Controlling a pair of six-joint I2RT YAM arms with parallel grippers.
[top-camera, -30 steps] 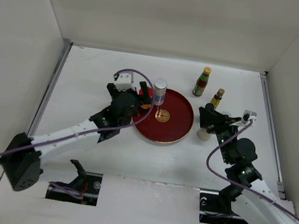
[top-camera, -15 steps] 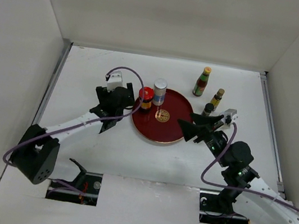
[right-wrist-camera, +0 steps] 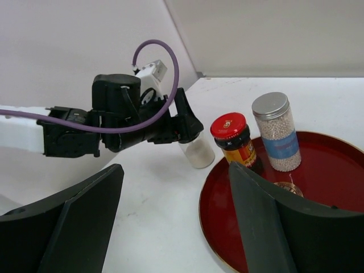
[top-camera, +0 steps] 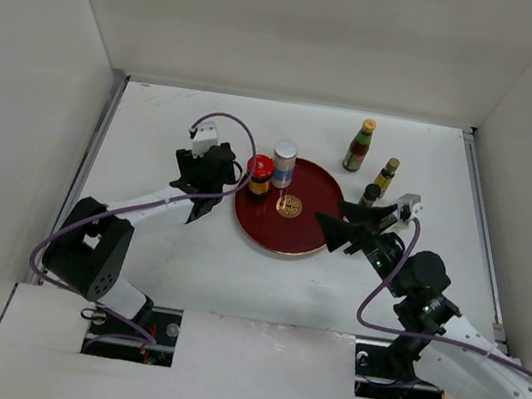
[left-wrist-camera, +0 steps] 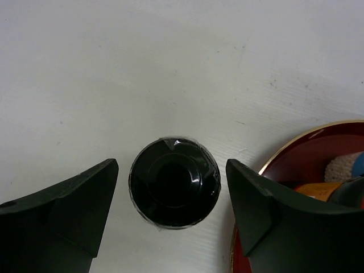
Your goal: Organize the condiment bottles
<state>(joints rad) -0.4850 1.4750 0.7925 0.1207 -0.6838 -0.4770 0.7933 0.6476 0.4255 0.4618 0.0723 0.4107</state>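
The right jaws stand wide apart in the foreground, nothing between them; beyond them a red tray [right-wrist-camera: 324,182] carries a red-lidded jar [right-wrist-camera: 236,139] and a silver-lidded jar [right-wrist-camera: 276,131], upright, side by side; just beside the tray, the left jaws straddle a pale bottle [right-wrist-camera: 199,153] on the white bench [right-wrist-camera: 153,227].

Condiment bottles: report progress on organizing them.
Done: the red-lidded jar and silver-lidded jar stand on the red tray. In hand: the left gripper, jaws open, straddles a black-capped bottle beside the tray. Left: the red sauce bottle, slim bottle and dark-capped bottle on the table.
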